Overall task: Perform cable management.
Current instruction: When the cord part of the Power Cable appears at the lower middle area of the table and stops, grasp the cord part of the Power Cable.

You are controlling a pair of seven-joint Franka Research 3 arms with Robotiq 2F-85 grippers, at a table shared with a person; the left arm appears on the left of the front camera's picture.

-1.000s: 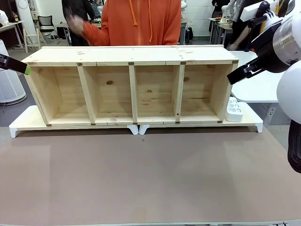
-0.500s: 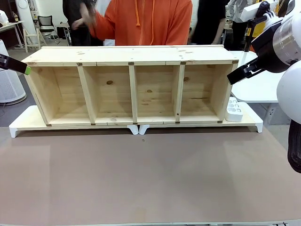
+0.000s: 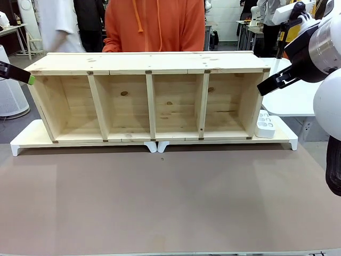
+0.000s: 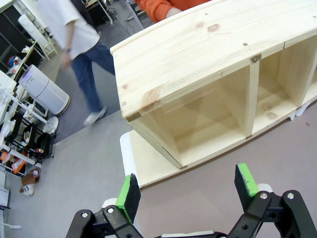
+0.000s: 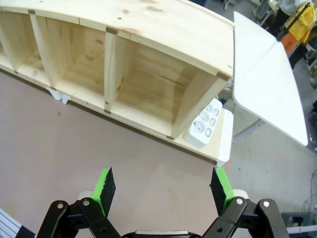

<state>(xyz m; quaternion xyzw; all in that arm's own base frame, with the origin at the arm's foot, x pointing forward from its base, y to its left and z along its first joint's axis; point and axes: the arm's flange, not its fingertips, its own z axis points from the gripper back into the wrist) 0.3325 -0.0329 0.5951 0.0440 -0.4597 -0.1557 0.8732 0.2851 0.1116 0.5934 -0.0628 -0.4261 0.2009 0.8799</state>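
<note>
The black cable is out of view. My left gripper is open with nothing between its green pads. It hovers off the left end of the wooden shelf, and its tip sits by the shelf's top left corner. My right gripper is also open and empty. It hangs above the brown table, facing the shelf's right end. One of its black fingers reaches toward the top right corner of the shelf.
The shelf, lying on white risers, has several open compartments. A white power strip lies beside its right end. A person in an orange hoodie stands behind it. Another person in white walks at the back left. A white side table stands at the right.
The person in orange has lowered the raised hand and straightened up. A person in white has come into view at the back left. Neither arm has moved.
</note>
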